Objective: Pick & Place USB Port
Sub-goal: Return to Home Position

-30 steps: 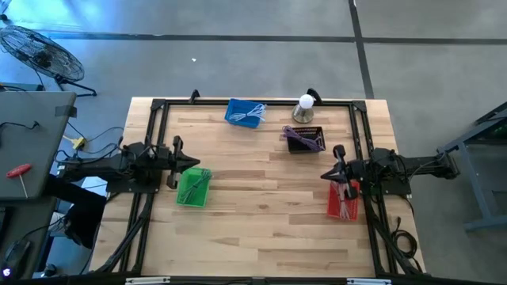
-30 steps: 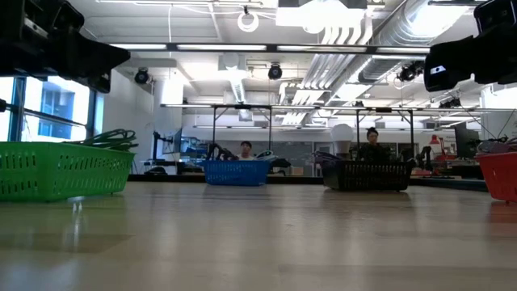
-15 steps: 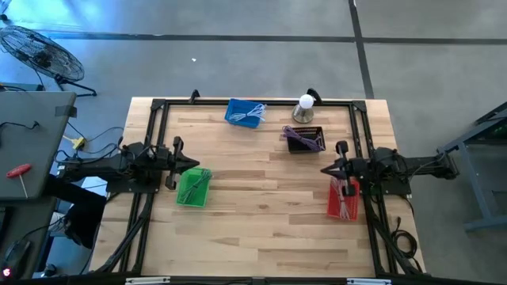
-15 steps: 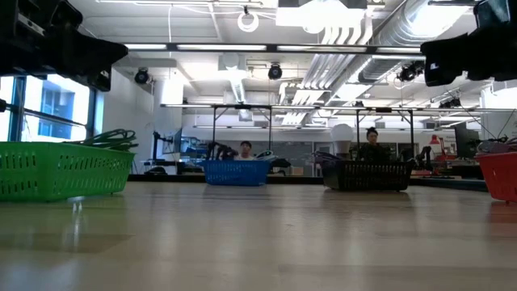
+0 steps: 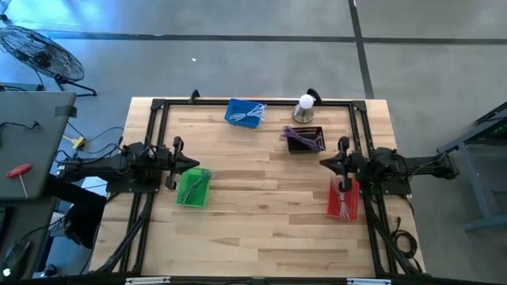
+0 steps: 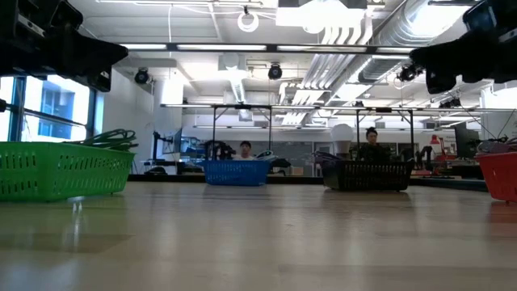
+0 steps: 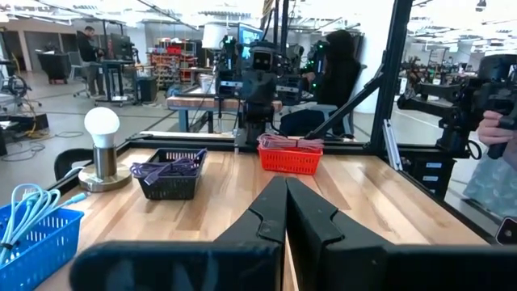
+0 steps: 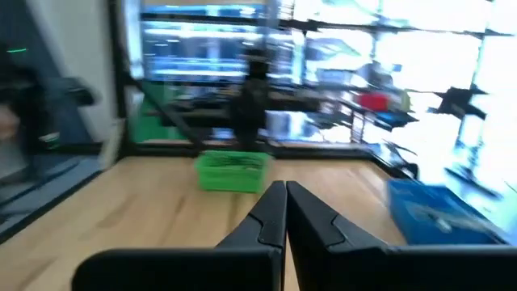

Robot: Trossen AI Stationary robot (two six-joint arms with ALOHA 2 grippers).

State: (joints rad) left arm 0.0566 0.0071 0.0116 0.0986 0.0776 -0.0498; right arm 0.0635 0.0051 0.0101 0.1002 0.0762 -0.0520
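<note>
Four small baskets of cables stand on the wooden table: green (image 5: pixel 192 188), red (image 5: pixel 342 202), black with purple cables (image 5: pixel 305 140), and blue (image 5: pixel 243 113). My left gripper (image 5: pixel 196 164) hovers shut, level, by the far edge of the green basket; its fingers meet in the left wrist view (image 7: pixel 285 212). My right gripper (image 5: pixel 323 163) hovers shut, level, just off the red basket's far left corner, between it and the black basket; its fingertips meet in the right wrist view (image 8: pixel 284 212). Neither gripper holds anything.
A lamp with a white bulb (image 5: pixel 305 106) stands by the table's far edge, next to the black basket. A black frame (image 5: pixel 158 107) runs around the table top. Bare wood lies in the middle (image 5: pixel 261 190). People stand in the room behind (image 6: pixel 371 145).
My right gripper has swung a little toward the table's far edge, from above the red basket's far end toward the black basket, staying shut. The baskets have kept their places.
</note>
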